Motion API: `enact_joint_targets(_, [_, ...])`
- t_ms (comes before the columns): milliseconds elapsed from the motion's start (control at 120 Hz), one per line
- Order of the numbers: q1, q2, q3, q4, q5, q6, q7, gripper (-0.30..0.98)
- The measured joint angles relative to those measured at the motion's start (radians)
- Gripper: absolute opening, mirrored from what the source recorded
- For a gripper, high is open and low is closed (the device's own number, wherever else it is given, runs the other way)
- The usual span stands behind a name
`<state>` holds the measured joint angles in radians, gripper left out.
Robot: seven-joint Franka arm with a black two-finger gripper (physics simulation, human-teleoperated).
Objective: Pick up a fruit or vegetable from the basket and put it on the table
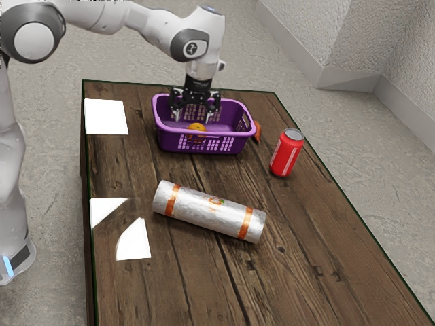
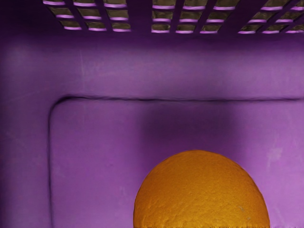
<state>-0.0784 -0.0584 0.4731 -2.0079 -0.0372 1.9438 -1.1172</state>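
My gripper (image 1: 196, 117) points down inside the purple basket (image 1: 204, 146) in the exterior view, its two fingers spread wide apart. An orange (image 1: 197, 128) lies on the basket floor just below and between the fingertips, not gripped as far as the view shows. In the wrist view the orange (image 2: 202, 192) sits large and close under my hand, resting over the basket floor (image 2: 95, 156), with the slotted basket wall beyond it.
Beside the basket stands a red can (image 1: 287, 153), and a small reddish-orange thing (image 1: 256, 131) lies against the basket's outer side. A silver foil-wrapped roll (image 1: 209, 211) with orange bands lies on the wooden table (image 1: 306, 272). White patches show along the table's edge nearer the arm base.
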Motion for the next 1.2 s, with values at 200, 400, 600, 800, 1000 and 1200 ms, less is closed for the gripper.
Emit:
enact_joint_targets(200, [-0.022, 0.038, -0.001, -0.002, -0.008, 0.030, 0.021, 0.68])
enact_joint_targets(400, [-0.038, 0.036, -0.001, -0.053, -0.025, 0.074, 0.037, 0.67])
enact_joint_targets(600, [-0.010, 0.015, 0.000, -0.087, -0.028, 0.101, 0.049, 0.67])
enact_joint_targets(800, [0.027, 0.022, 0.001, -0.088, -0.028, 0.111, 0.047, 0.52])
enact_joint_targets(1000, [-0.011, -0.002, 0.004, -0.086, -0.017, 0.107, -0.007, 0.24])
enact_joint_targets(1200, [0.008, -0.088, 0.005, 0.109, 0.059, 0.015, -0.058, 0.21])
